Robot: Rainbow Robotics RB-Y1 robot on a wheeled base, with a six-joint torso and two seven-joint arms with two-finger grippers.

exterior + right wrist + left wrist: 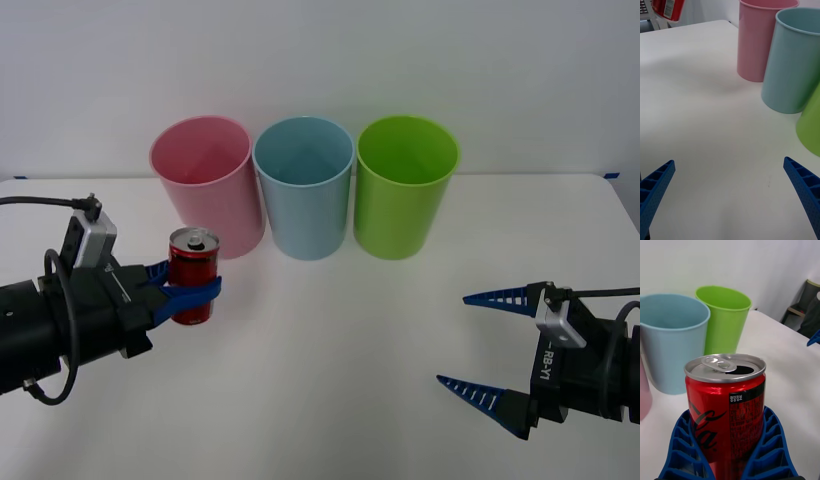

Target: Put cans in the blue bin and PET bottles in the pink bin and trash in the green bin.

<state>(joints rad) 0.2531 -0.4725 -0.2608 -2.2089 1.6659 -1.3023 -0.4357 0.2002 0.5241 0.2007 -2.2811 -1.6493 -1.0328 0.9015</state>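
Observation:
My left gripper [188, 290] is shut on a small red can [192, 275], holding it upright at the table's left, in front of the pink bin [207, 180]. Up close, the can [726, 408] has an opened silver top and sits between the blue fingers [769, 442]. The blue bin [303, 185] stands in the middle of the back row and the green bin [405, 185] on its right. My right gripper [480, 345] rests open and empty near the front right. From the right wrist, the pink bin [760, 37], blue bin [793, 60] and can [668, 9] appear.
The three bins stand side by side, nearly touching, close to the white table's [340, 340] back edge by the wall. Bare tabletop lies between the two arms.

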